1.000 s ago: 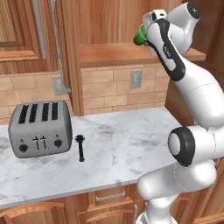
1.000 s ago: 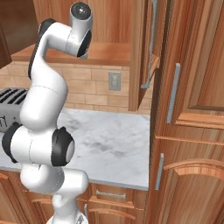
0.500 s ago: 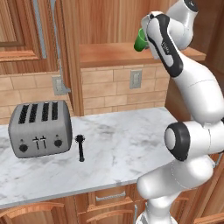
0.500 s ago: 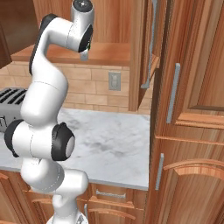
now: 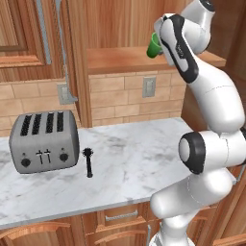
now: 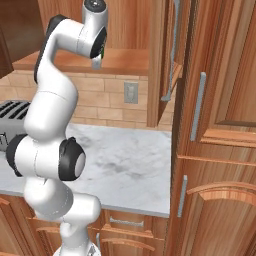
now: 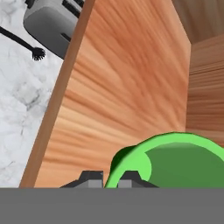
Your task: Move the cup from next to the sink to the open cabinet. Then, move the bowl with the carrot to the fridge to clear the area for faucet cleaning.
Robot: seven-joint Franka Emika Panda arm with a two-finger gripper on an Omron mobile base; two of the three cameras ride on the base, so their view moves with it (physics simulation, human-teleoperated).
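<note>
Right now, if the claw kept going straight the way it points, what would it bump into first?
Most likely the wooden shelf of the open cabinet, right beneath the green cup it holds; how far off is hard to judge.

arm — swung left | cup [image 5: 153,45] — carried further over cabinet shelf [image 5: 125,58]

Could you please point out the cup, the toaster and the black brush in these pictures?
cup [image 5: 153,44], left base view, green side wall beside the arm.
toaster [image 5: 44,141], left base view, grey front face.
brush [image 5: 89,164], left base view, thin black handle.
</note>
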